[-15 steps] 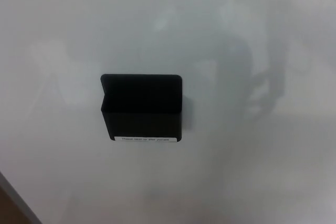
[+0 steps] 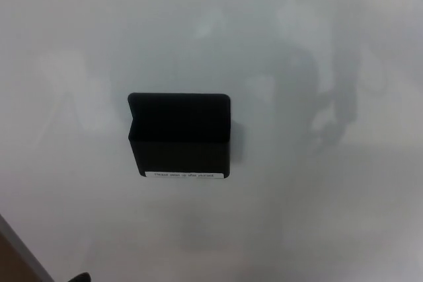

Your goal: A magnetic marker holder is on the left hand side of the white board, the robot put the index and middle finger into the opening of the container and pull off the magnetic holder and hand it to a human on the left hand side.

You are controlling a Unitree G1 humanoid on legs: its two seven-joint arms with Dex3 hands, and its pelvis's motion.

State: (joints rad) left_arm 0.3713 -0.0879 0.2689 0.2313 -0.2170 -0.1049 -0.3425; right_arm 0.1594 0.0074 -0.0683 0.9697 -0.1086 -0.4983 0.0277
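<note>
Black hand (image 2: 78, 277) newly at bottom edge

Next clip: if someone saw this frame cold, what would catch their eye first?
The black magnetic marker holder dominates, stuck flat on the whiteboard slightly left of centre, with a small white label strip along its bottom edge. Around it the board shows only faint grey reflections. A small dark tip pokes in at the bottom-left edge, too little to identify.

Black magnetic holder (image 2: 180, 137) stuck flat on whiteboard (image 2: 317, 216) at centre; dark hand tip (image 2: 79, 277) barely entering at seven o'clock edge.
</note>
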